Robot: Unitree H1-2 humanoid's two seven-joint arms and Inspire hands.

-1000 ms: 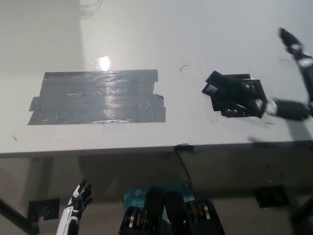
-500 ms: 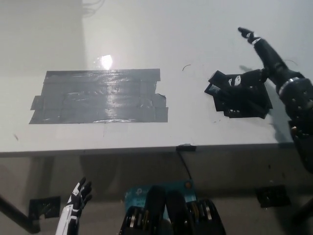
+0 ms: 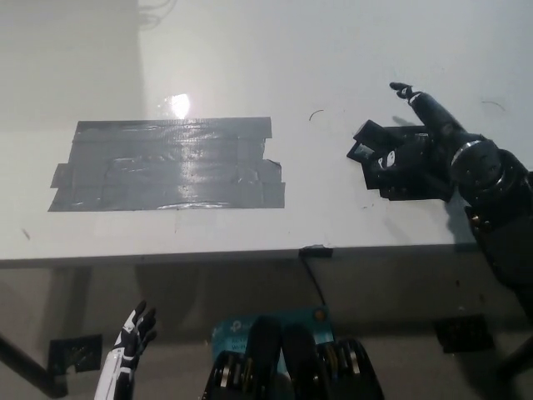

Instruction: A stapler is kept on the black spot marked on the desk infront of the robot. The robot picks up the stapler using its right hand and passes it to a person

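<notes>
Stapler (image 3: 376, 148): dark body, hard to separate from the black spot (image 3: 408, 179) it lies on; pos. on the desk (image 3: 250, 67), right half, near the front edge. Only a lighter glint and an angled outline at the spot's upper-left corner mark it; exact outline cannot be told.

Right hand (image 3: 420, 137): black, over the spot, arm entering from the lower right. One finger points up and away past the spot's far edge; the rest reach down toward the stapler. Black on black: whether the hand grips the stapler or merely sits over it cannot be told; contact not confirmed.

Black spot: irregular patch of overlapping dark tape pieces, partly covered by the right hand and wrist.

Grey tape patch (image 3: 166, 165): large rectangle of glossy strips, left-centre of desk, well apart from the spot. Bright light reflection just above its top edge.

Cable (image 3: 312, 271): dark, clipped at the desk's front edge, hangs below.

Left hand (image 3: 133, 337): white w/ dark fingers, at lower left, below desk level, fingers spread, holding nothing.
</notes>
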